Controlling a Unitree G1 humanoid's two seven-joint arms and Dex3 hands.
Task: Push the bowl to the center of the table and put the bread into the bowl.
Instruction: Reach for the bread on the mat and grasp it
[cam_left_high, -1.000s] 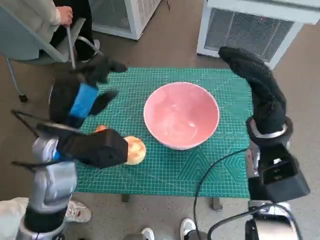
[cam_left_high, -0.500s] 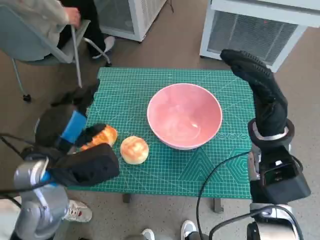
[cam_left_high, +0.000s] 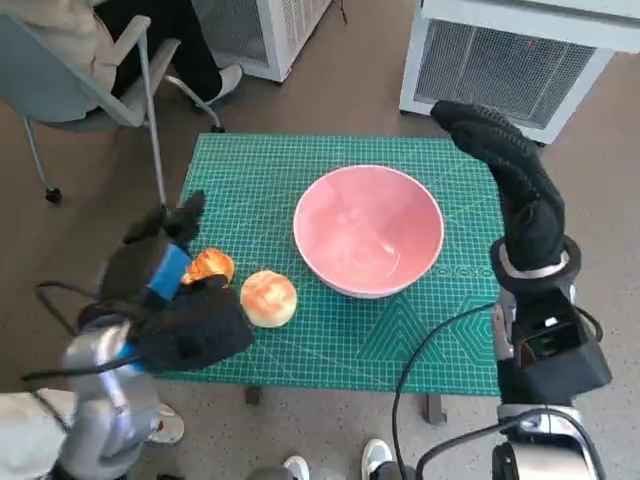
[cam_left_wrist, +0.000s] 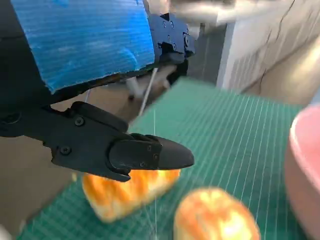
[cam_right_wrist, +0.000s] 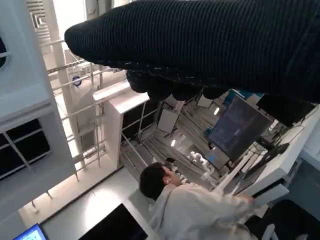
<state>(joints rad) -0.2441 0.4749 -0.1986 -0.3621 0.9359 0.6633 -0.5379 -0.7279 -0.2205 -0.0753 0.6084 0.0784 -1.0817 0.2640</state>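
Green cutting mat covers our small table. Our pink bowl sits near its middle. Two bread pieces lie beside our left hand, open, holding nothing. Our gloved right hand hangs open, empty.

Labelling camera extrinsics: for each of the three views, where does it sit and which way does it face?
Head view: on the head, looking steeply down at the green mat, pink bowl, both forearms and hands.
Left wrist view: behind the left hand, facing along the mat at two bread pieces.
Right wrist view: behind the right hand, facing out into the room at a seated person.
Head and left wrist views share the bread, bowl and mat.
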